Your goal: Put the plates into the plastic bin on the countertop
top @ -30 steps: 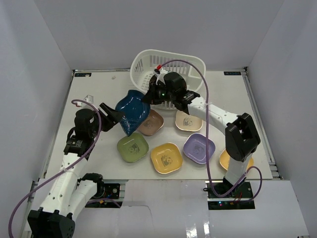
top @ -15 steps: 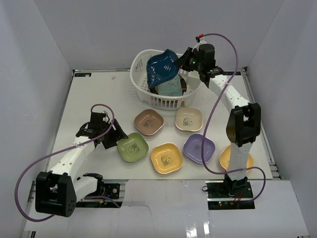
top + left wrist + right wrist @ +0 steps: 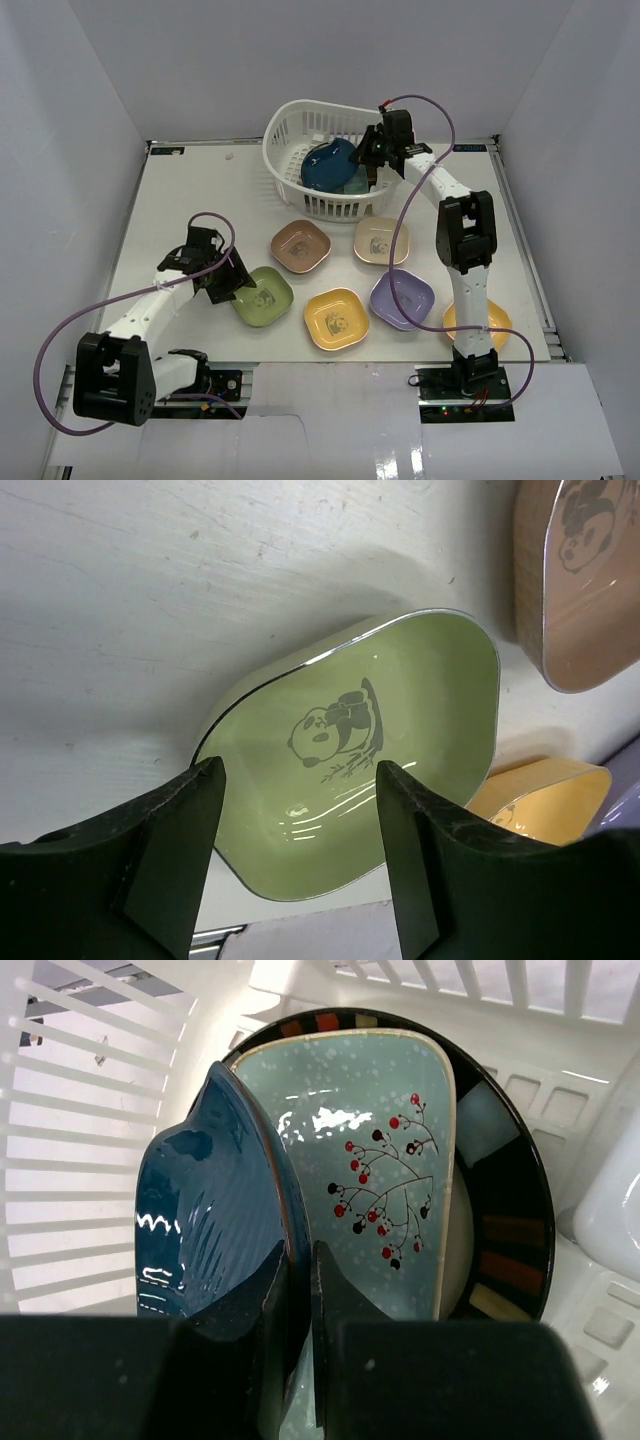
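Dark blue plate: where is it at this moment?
Top view: the dark blue plate is inside the white bin at the far centre, clamped by the right gripper, tilted over the mint-green tray and black striped plate.

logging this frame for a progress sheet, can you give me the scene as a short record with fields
container: white slotted plastic bin
in bin: round black striped-rim plate; mint-green berry-print tray; dark blue glazed dish
right gripper: shut on the dark blue glazed dish's rim, dish tilted on edge inside the bin
left gripper: open, at the near rim of the green panda-print dish
on white countertop: green panda-print dish; brown dish; beige dish; yellow dish; purple dish; orange dish
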You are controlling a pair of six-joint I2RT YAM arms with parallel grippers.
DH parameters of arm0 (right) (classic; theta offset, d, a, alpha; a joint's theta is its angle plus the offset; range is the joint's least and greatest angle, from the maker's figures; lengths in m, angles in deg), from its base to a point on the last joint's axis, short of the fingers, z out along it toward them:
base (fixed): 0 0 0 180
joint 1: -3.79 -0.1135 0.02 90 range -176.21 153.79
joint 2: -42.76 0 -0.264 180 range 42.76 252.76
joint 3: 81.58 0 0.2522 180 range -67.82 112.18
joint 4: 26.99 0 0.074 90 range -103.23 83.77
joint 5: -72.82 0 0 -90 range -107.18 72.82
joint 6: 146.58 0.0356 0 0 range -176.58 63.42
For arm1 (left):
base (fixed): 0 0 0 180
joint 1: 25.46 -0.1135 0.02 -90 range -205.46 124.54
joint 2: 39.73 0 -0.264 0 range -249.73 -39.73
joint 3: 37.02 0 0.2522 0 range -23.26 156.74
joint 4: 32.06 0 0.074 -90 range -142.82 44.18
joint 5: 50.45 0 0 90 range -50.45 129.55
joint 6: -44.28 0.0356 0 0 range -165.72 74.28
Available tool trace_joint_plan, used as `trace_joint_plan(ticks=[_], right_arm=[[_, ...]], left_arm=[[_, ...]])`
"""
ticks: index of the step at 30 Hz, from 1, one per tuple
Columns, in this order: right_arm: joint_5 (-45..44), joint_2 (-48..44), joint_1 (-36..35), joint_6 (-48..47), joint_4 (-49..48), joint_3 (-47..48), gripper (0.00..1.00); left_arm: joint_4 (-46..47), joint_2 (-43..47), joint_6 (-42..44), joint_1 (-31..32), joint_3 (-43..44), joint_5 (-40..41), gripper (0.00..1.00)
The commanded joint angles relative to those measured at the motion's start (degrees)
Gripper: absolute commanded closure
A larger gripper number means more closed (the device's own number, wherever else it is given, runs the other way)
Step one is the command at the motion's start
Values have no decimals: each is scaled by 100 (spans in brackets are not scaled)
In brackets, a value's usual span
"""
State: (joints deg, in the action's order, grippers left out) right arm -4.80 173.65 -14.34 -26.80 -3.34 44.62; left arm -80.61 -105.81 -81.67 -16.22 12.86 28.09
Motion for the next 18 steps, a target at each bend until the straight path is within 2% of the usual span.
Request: trace_joint_plan(ticks=[1,2,5,6,8,9,11,12,13,15,18], right_arm=[[-60,-143,38,-95,-470,445,88],[-52,-117,29,-95,-462,436,85],[-78,-142,20,-95,-488,384,61],[-78,-160,20,-95,-505,366,50],[-122,-248,20,-121,-532,357,39],[-165,-274,20,-139,-532,375,26],[-210,-362,29,-270,-409,497,16],[-279,-389,20,-323,-348,550,7],[-324,-493,29,-463,-234,603,3],[-438,-643,20,-604,-189,560,2],[-421,-1056,29,-772,-154,262,2]], left_arm=[[-204,244,105,17,395,416,28],[-230,419,114,17,439,469,25],[-152,762,105,17,545,154,23],[-125,825,96,17,563,23,23],[-64,930,53,17,676,-267,23],[-37,1026,44,17,721,-347,23],[-185,1080,122,17,870,-339,23],[-334,1037,166,17,940,-34,23],[-501,1001,219,17,1037,204,23],[-941,914,237,17,1038,933,24],[-1162,799,27,17,898,963,25]])
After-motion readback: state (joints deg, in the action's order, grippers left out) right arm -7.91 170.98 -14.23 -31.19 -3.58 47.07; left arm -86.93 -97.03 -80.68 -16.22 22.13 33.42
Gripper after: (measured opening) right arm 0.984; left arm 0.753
